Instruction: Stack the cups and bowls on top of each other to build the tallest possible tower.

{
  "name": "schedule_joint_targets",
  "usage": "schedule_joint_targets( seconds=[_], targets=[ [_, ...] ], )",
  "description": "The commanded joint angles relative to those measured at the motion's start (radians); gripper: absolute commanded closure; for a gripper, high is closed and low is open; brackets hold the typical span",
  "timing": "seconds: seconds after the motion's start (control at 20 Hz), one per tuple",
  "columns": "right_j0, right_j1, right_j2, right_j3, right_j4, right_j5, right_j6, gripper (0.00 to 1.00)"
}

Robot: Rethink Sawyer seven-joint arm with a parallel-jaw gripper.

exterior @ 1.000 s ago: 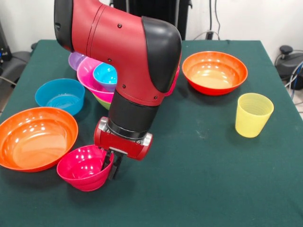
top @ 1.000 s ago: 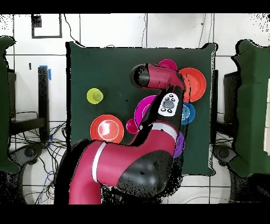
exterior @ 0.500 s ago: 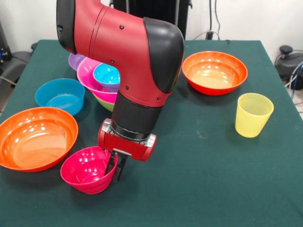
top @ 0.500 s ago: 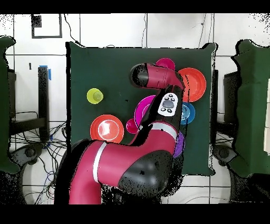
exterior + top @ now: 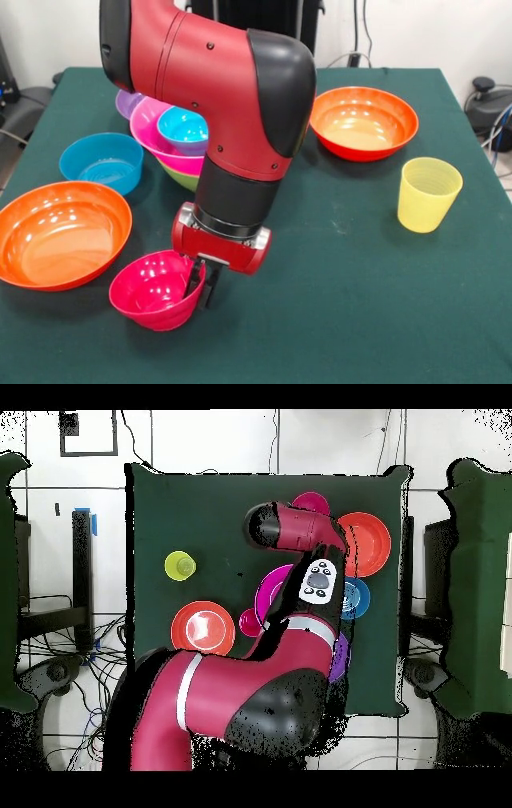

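My gripper (image 5: 202,286) is shut on the right rim of the small red-pink bowl (image 5: 152,298), one finger inside and one outside. The bowl hangs tilted near the table's front edge. In the overhead view the red-pink bowl (image 5: 311,502) peeks out beside the arm and the gripper is hidden. The tower (image 5: 172,140) stands behind the arm: a green bowl (image 5: 182,174) at the bottom, the big pink bowl (image 5: 150,128) on it, and a small blue bowl (image 5: 182,128) inside. The yellow cup (image 5: 428,194) stands upright at the right.
A wide orange bowl (image 5: 62,232) lies left of the held bowl, with a blue bowl (image 5: 102,162) behind it. A purple bowl (image 5: 128,102) sits behind the tower. Another orange bowl (image 5: 364,122) rests at the back right on the green table (image 5: 360,304).
My gripper has carried the red-pink bowl a little to the right and toward the front edge, away from the orange bowl. Everything else stays put.
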Motion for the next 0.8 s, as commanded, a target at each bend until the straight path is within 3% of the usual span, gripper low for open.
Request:
schedule_joint_targets(
  seconds=[0.05,0.25,0.55,0.8],
  targets=[
    [0.023,-0.048,0.139,0.079,0.022,0.127,0.08,1.0],
    [0.024,-0.088,0.135,0.101,0.023,0.16,0.077,1.0],
    [0.021,-0.096,0.125,0.046,0.035,0.246,0.07,1.0],
    [0.021,-0.161,0.116,0.087,0.034,0.278,0.061,1.0]
  ],
)
